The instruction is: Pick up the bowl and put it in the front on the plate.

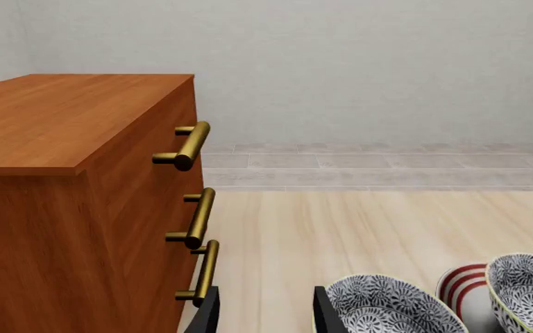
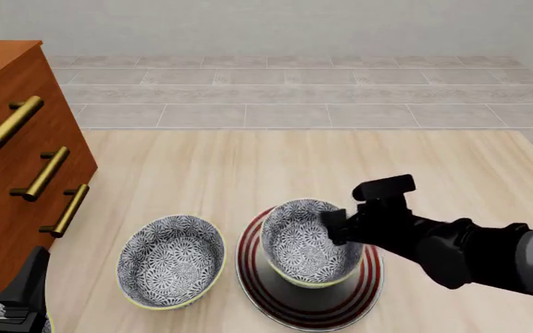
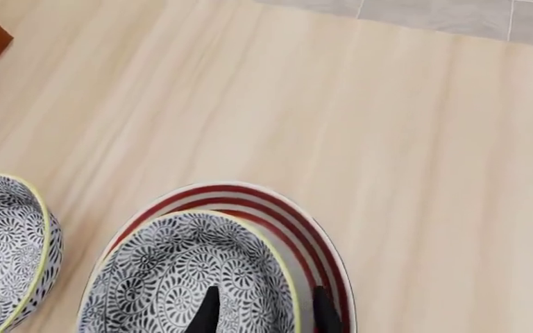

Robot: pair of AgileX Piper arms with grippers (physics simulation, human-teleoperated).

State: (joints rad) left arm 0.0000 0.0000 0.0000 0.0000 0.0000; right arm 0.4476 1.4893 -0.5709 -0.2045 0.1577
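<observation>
Nearest to me, my left end effector (image 2: 12, 305) sits low at the near left corner of the tabletop (image 2: 294, 173), its two dark fingers spread apart with nothing between them; it is well apart from the work and plays no part in what comes next. A little farther out, the look-alike bowl (image 2: 171, 260) stands alone on the bare wood, just left of the plate (image 2: 308, 305). Beside it, the bowl (image 2: 310, 243) I am handling is already over the plate and looks seated on it, slightly toward the plate's far side. My right end effector (image 3: 261, 309) straddles that bowl's right-hand wall, one finger inside and one outside the yellowish rim, the gap between them narrow; I judge it closed on the rim, though the contact itself is at the picture's edge. So the bowl lies directly under and just left of my right end effector, and the move ahead turns on that: part the fingers, then lift straight up and back toward the right, so the outer finger does not drag the rim sideways. Beyond all this, the wooden drawer cabinet (image 2: 12, 125) stands at the far left.
</observation>
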